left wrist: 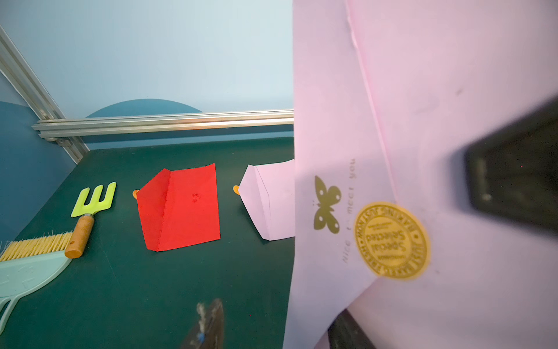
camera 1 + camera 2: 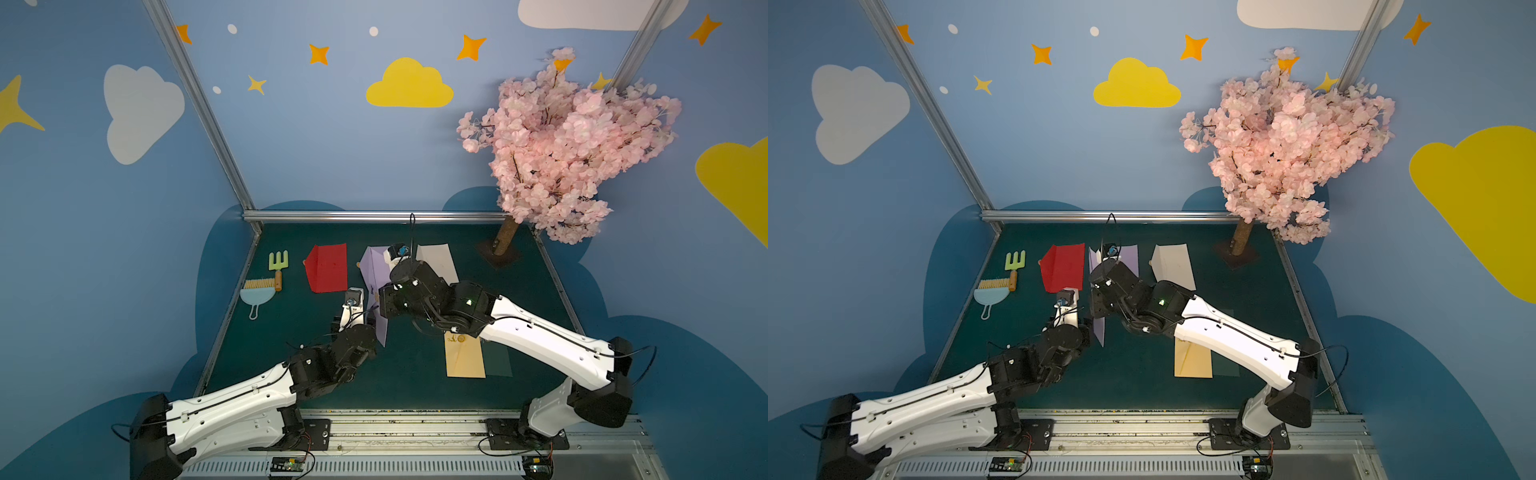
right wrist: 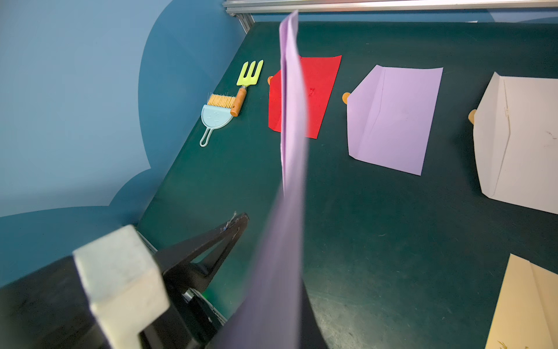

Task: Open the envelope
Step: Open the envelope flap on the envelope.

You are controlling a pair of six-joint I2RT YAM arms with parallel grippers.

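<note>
A: What fills most of the scene?

B: A dark green table top (image 2: 415,390) set between blue walls, and an artificial tree with pink blossom (image 2: 569,137). My landmark is a red paper envelope (image 2: 327,269) lying flat near the back. The tree stands well apart from it, at a far corner.

A: Where are the two arms?

B: Both reach in just beside the red envelope, on its tree side. The right gripper (image 2: 381,308) has its jaws clamped on a lilac paper envelope with a gold butterfly print (image 1: 332,121) and holds it upright, on edge. The left gripper (image 1: 276,326) has its jaws apart. One finger (image 3: 232,229) sits near the paper without touching it.

A: What else lies there?

B: Toward the tree from the red envelope lie a second lilac envelope (image 3: 395,121), flat, then a white envelope (image 2: 1173,266). A tan envelope (image 2: 464,357) lies nearer the arm bases. On the red envelope's other side are a pale blue plastic dustpan (image 2: 255,296), a straw-bristled brush (image 2: 259,284) and a lime green toy fork (image 2: 278,262). The fork's wooden handle touches the bristles.

A: And the smallest thing?

B: A round gold foil sticker (image 1: 392,240) at the held envelope's flap tip. I cannot tell whether it is stuck down.
</note>
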